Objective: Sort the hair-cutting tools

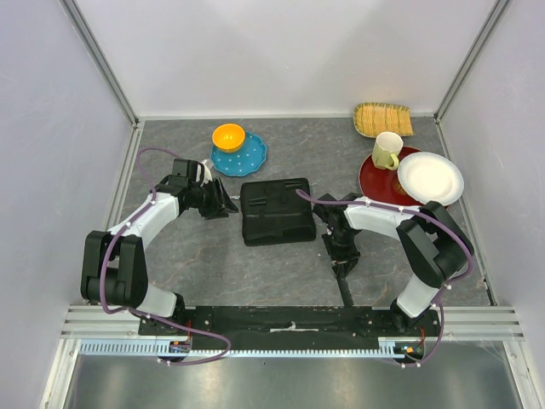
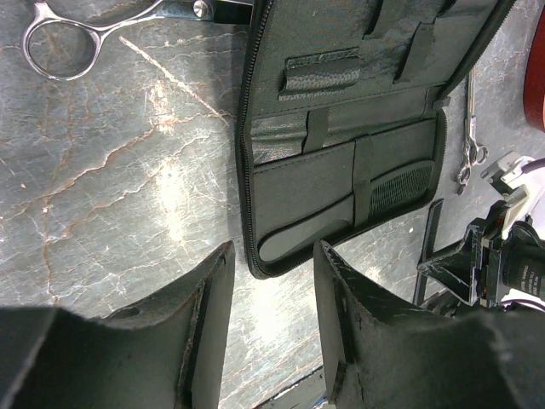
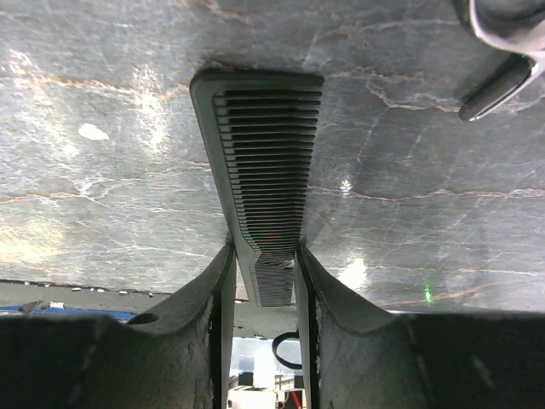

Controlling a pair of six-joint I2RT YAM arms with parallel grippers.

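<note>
The black zip case point(image 1: 272, 211) lies open mid-table, its pockets showing in the left wrist view point(image 2: 341, 153). A toothed black comb point(image 2: 400, 187) sits in a case pocket. My left gripper point(image 2: 272, 256) is open and empty just left of the case point(image 1: 223, 204). One silver scissors point(image 2: 60, 38) lies on the table left of the case, a second point(image 2: 468, 136) right of it. My right gripper point(image 3: 264, 251) is shut on a black comb point(image 3: 268, 187) low over the table; it shows as a thin bar in the top view point(image 1: 347, 290).
A blue plate with an orange bowl point(image 1: 228, 136) stands at the back left. A red plate point(image 1: 375, 181) with a yellow mug point(image 1: 387, 150) and a white plate point(image 1: 430, 177) stand at the back right, and a woven mat point(image 1: 383, 119) lies behind them.
</note>
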